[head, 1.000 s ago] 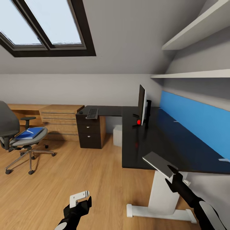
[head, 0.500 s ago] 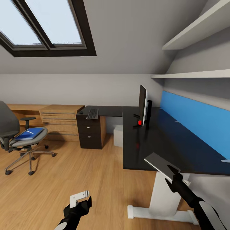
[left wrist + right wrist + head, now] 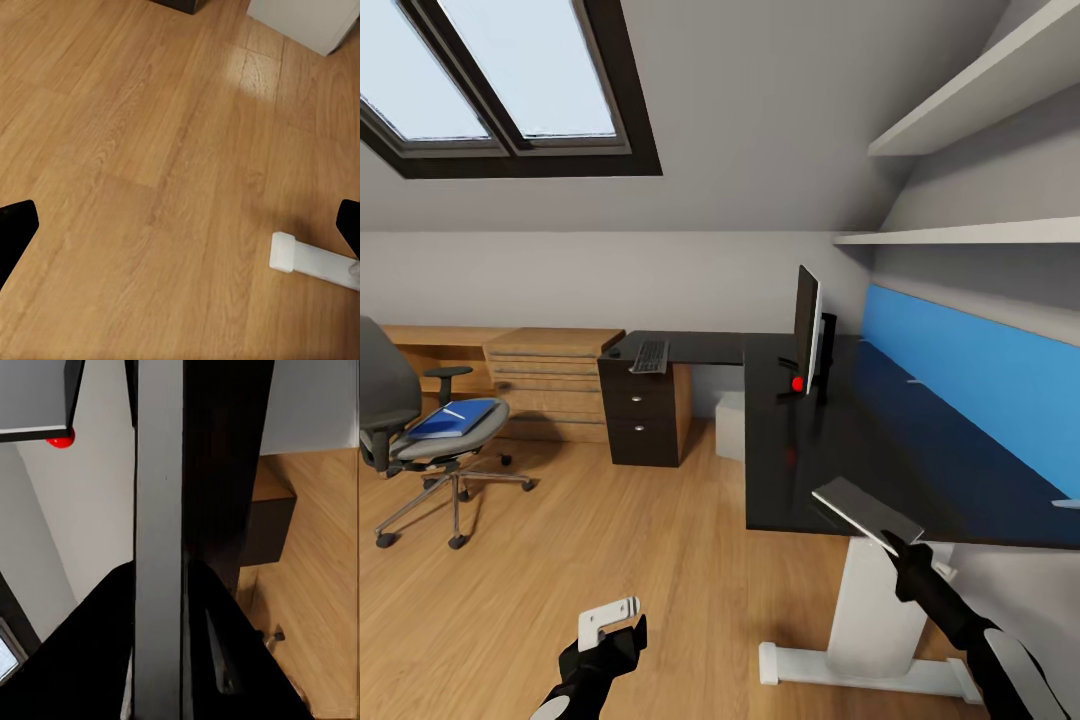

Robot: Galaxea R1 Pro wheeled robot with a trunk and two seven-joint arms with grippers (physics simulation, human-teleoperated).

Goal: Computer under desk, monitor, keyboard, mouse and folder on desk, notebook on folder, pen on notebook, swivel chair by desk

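— Right gripper (image 3: 900, 548)?

— Clamped on the notebook (image 3: 865, 515), held out a little tilted at the near edge of the desk (image 3: 880, 450). From the right wrist camera, seen edge-on as a grey slab pinched between two black fingers (image 3: 90, 660).

— Touching the desktop?

— Cannot tell; right at the edge, either just above it or resting on it.

— Left gripper (image 3: 610, 612)?

— Low over the wooden floor (image 3: 660, 540), spread wide, holding nothing. Black fingertips (image 3: 15, 232) far apart in the left wrist view, with bare boards and the desk's white foot (image 3: 307, 259) showing between them.

— And the other things?

— Monitor (image 3: 807, 330) upright on the desk, seen from the side, a red dot (image 3: 797, 384) at its base. Keyboard (image 3: 650, 355) on the desk's far wing, above the black drawers (image 3: 635, 420), with the mouse (image 3: 614, 352) just beside it. Computer (image 3: 730, 425) on the floor under the desk, by the wall.

— Folder?

— Lying on the seat of the swivel chair (image 3: 390, 400), bright blue (image 3: 455, 420), with the pen (image 3: 452, 411) on top as a thin pale streak. Chair well apart from the desk, out on the floor in front of a light-wood chest (image 3: 550, 375).
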